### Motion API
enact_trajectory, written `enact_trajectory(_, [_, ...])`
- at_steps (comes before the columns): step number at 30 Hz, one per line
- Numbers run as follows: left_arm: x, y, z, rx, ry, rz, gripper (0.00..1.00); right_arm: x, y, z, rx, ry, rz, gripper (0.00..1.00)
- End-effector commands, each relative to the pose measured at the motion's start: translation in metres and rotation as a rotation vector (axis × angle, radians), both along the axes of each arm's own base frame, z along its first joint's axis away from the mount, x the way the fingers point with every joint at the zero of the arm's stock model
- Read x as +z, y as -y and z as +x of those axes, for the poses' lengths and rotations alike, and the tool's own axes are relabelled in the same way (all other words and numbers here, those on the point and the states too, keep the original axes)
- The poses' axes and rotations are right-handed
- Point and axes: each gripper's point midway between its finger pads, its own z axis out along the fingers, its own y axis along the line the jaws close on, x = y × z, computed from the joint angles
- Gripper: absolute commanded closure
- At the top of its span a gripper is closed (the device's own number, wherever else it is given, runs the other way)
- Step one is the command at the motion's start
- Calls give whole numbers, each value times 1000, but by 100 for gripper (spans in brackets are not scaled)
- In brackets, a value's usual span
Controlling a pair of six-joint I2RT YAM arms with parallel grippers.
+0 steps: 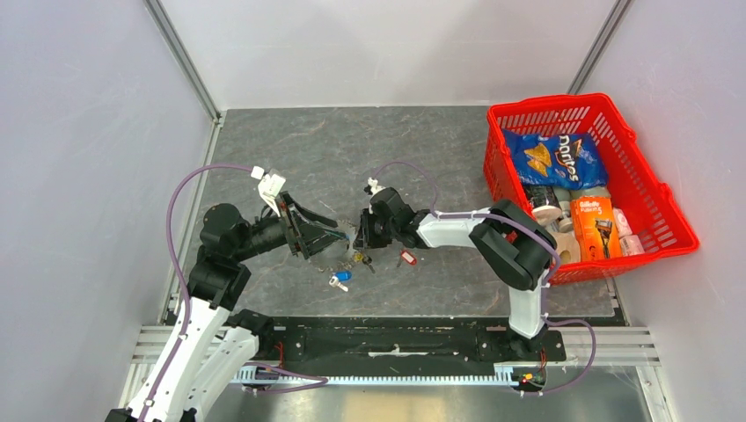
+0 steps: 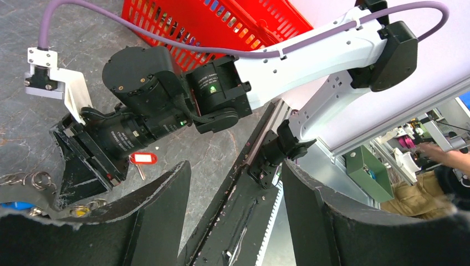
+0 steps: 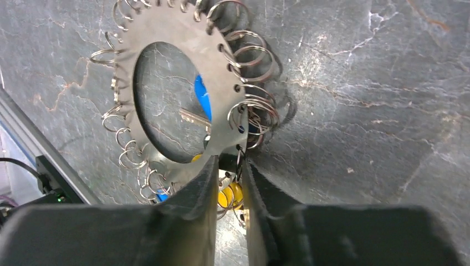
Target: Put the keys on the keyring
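Grey keyring (image 3: 177, 27) rim inside right tool (image 3: 230, 166); arm stretched leftward, low.

Both arms reach toward each other: the left gripper (image 2: 237, 166) has its jaws spread wide; the right gripper (image 3: 230, 163), angled down, shows fingers a narrow gap apart.

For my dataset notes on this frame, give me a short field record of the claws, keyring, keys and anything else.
left claw: open, empty
right claw: jaws narrow around the keyring's rim; firm grip unclear
keyring: between the two claws, small split rings along its rim
blue key: lying loose, on the near side of the keyring
red key: lying loose under the right arm, apart from the keyring
yellow key: at the right claw's tips; attached or not unclear
basket: far right, holds groceries
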Motion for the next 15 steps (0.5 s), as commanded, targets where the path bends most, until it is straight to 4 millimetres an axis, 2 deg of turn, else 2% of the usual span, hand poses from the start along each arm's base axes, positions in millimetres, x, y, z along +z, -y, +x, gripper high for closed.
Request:
enact_trajectory(1, [6,0,-2,-15,60,8,32,-11,-1,7,-62,-20,15,82])
enact_trajectory(4, [7,0,-3,-15,64,8,32,0,1,12,-77,9,21,100])
enact_trajectory(6, [7,0,-3,-13,64,8,32,15,4,15,-83,51,29,100])
enact_trajectory(13, [7,0,-3,-12,70,8,32,102,26,26,-69,284,15,100])
enact_trajectory(15, [8,0,-3,-11,70,7,32,115,32,22,-47,310,7,100])
